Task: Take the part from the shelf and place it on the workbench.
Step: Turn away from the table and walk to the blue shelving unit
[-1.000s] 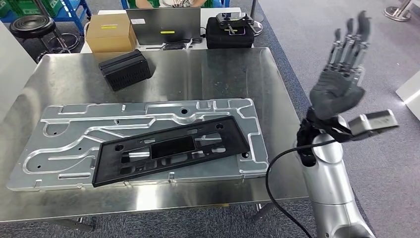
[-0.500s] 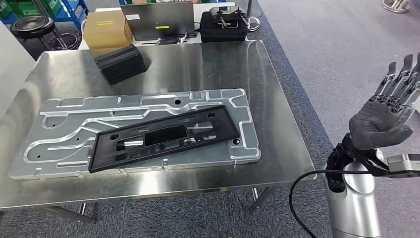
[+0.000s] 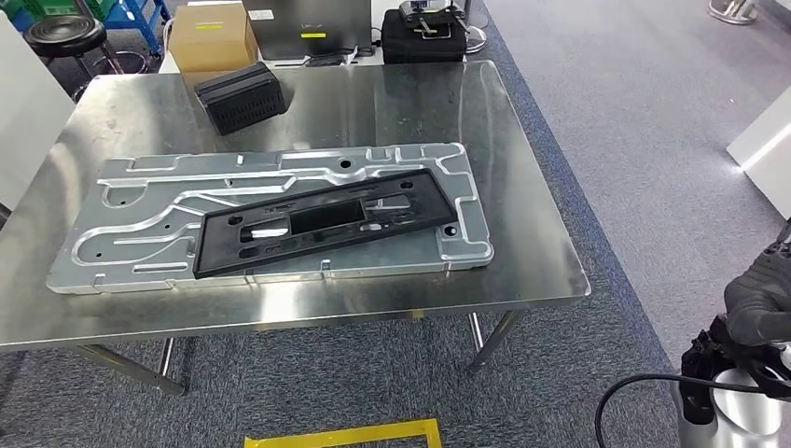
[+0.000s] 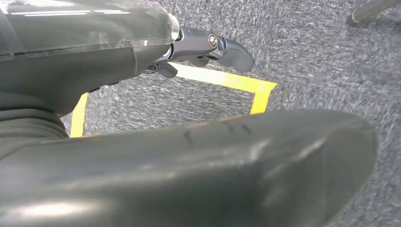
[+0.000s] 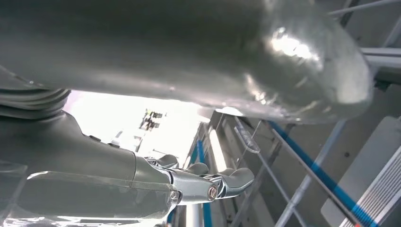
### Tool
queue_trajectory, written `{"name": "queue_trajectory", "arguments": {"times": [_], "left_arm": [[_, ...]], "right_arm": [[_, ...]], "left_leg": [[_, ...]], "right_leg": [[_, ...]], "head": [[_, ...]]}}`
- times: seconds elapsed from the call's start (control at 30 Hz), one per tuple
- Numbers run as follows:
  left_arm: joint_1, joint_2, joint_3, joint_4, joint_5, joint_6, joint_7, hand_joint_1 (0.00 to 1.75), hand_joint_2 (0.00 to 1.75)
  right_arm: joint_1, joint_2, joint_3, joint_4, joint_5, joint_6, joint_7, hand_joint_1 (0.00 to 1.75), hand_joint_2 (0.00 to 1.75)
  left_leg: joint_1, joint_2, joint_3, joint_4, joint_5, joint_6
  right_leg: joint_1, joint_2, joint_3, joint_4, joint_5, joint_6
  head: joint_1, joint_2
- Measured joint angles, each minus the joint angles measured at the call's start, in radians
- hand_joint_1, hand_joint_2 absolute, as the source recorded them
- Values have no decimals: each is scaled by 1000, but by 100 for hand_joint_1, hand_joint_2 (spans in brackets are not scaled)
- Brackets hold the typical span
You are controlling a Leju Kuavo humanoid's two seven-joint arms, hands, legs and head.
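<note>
A flat black frame-shaped part (image 3: 322, 222) lies at a slant on a large machined silver plate (image 3: 140, 233), which rests on the steel workbench (image 3: 401, 103). My right hand (image 3: 760, 299) is held up, off the table's right side, well apart from the part. In the right wrist view its fingers (image 5: 227, 182) reach out straight with nothing in them. In the left wrist view my left hand's fingers (image 4: 213, 47) and thick thumb (image 4: 189, 170) hang over grey carpet and hold nothing.
At the workbench's far end a black ribbed box (image 3: 241, 97) stands on it. Behind it are a cardboard box (image 3: 212, 37), a grey panel (image 3: 303, 23) and a black case (image 3: 424, 37). Yellow floor tape (image 3: 345, 435) marks the carpet near me. Metal racking (image 5: 302, 165) appears behind my right hand.
The whole picture has shifted and the bench looks farther off, so the camera moved. My right arm has moved from beside the table to the picture's lower corner.
</note>
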Motion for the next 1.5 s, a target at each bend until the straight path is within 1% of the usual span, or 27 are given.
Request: {"name": "queue_trajectory", "arguments": {"times": [0.07,0.13,0.17,0.23,0.3,0.33,0.4,0.47,0.53,0.6,0.67,0.7,0.8,0.83,0.9,0.93,0.97,1.03,1.1,1.17,1.2,1.3,1.33,1.37,1.4,1.47,1.5], "left_arm": [[-1,0,-1,0,-1,0,3,0,0],[2,0,-1,0,0,2,7,0,0],[6,0,0,0,1,4,10,0,0],[10,-2,0,0,2,5,15,0,0],[12,-3,0,0,2,6,19,0,0],[12,-3,0,0,2,6,20,0,0],[13,-4,0,0,2,6,21,0,0],[11,-4,0,0,1,6,21,0,0],[7,-4,0,0,1,6,21,0,0],[3,-4,0,0,1,6,21,0,0],[5,-6,0,0,1,6,22,0,0],[5,-7,0,0,1,6,22,0,0],[5,-9,0,0,-1,6,23,0,0],[5,-10,0,0,-1,6,24,0,0],[6,-14,0,0,-1,6,26,0,0],[7,-16,0,0,0,7,27,0,0],[7,-19,0,0,0,8,28,0,0],[7,-25,1,0,0,11,30,0,0],[6,-30,2,0,0,15,31,0,0],[8,-32,5,0,1,19,32,0,0],[10,-33,7,0,1,21,33,0,0],[16,-35,15,0,1,21,35,0,0],[17,-35,18,0,0,21,34,0,0],[17,-35,20,0,-1,21,34,0,0],[17,-35,22,0,-2,22,34,0,0],[17,-35,23,0,-5,22,34,0,0],[15,-34,23,0,-6,22,34,0,0]], "right_arm": [[47,-4,-28,-3,0,9,4,0,0],[103,-6,-59,3,-8,26,22,0,0],[127,-6,-74,10,-11,35,35,0,0],[172,1,-106,30,-9,62,67,0,0],[209,23,-153,63,25,115,92,0,0],[221,43,-186,85,53,154,97,0,0],[236,85,-260,127,104,228,93,0,0],[241,116,-322,152,132,270,90,0,0],[238,139,-369,163,152,294,93,0,0],[235,159,-407,171,165,311,97,0,0],[233,171,-433,177,174,318,104,0,0],[232,175,-444,181,182,321,114,0,0],[226,196,-488,213,241,342,145,0,0],[220,208,-517,239,285,359,145,0,0],[201,233,-595,319,408,390,126,0,0],[187,243,-641,369,480,395,113,0,0],[172,249,-689,428,552,381,101,0,0],[135,251,-786,567,689,309,87,0,0],[105,246,-872,712,801,205,92,0,0],[87,236,-945,856,913,92,148,0,0],[79,229,-975,929,972,40,197,0,0],[64,214,-1032,1129,1111,-45,370,0,0],[62,212,-1043,1188,1147,-49,429,0,0],[59,210,-1052,1246,1180,-41,490,0,0],[57,209,-1057,1297,1207,-26,543,0,0],[51,207,-1063,1388,1244,7,621,0,0],[48,207,-1064,1423,1252,17,640,0,0]], "left_leg": [[0,-2,-4,0,14,-11],[3,-5,-7,-1,24,-23],[4,-6,-13,9,9,-29],[5,-6,-38,84,-78,-39],[7,-6,-66,211,-179,-46],[8,-6,-68,261,-197,-48],[8,-6,-28,277,-164,-49],[7,-6,74,169,-122,-42],[3,-7,177,24,-140,-30],[-2,-6,210,-40,-158,-17],[0,-1,195,-45,-135,0],[1,3,184,-48,-120,8],[1,9,137,-49,-78,17],[1,10,119,-47,-65,16],[1,10,81,-38,-41,12],[2,10,62,-32,-31,9],[2,10,46,-25,-22,5],[1,9,25,-12,-8,-5],[1,9,18,-7,7,-18],[5,7,8,-1,7,-32],[7,7,-2,17,-17,-36],[10,5,-46,172,-167,-42],[10,5,-56,233,-200,-43],[9,5,-54,275,-206,-42],[9,5,-36,286,-187,-40],[4,5,52,206,-129,-29],[0,5,115,125,-124,-21]], "right_leg": [[8,0,51,-79,-14,-14],[9,-2,45,-89,-1,-29],[8,-4,37,-92,9,-38],[3,-7,15,-98,34,-51],[6,-8,-16,-97,57,-56],[7,-8,-33,-95,69,-56],[8,-8,-70,-88,92,-53],[8,-8,-105,-75,112,-47],[10,-7,-126,-64,130,-39],[10,-7,-130,-65,151,-28],[5,-5,-135,-65,156,-16],[3,-3,-143,-48,129,-11],[-4,0,-180,112,-28,3],[-6,0,-186,173,-53,7],[-11,0,-160,219,-29,14],[-13,-1,-122,190,-1,15],[-15,-1,-65,128,14,14],[-11,-1,52,-27,-8,6],[-3,-1,99,-104,-36,-7],[-2,-4,84,-107,-22,-24],[-2,-5,73,-107,-10,-34],[3,-7,27,-106,27,-51],[6,-7,9,-104,39,-52],[8,-7,-10,-101,51,-53],[11,-7,-30,-96,62,-53],[14,-7,-66,-82,82,-51],[15,-7,-80,-76,91,-49]], "head": [[0,0],[0,0],[0,0],[0,0],[0,0],[0,0],[0,0],[0,0],[0,0],[0,0],[0,0],[0,0],[0,0],[0,0],[-1,0],[-1,0],[-1,0],[-1,0],[0,0],[0,0],[0,0],[-1,0],[-1,0],[-1,0],[-1,0],[-1,0],[-1,0]]}}
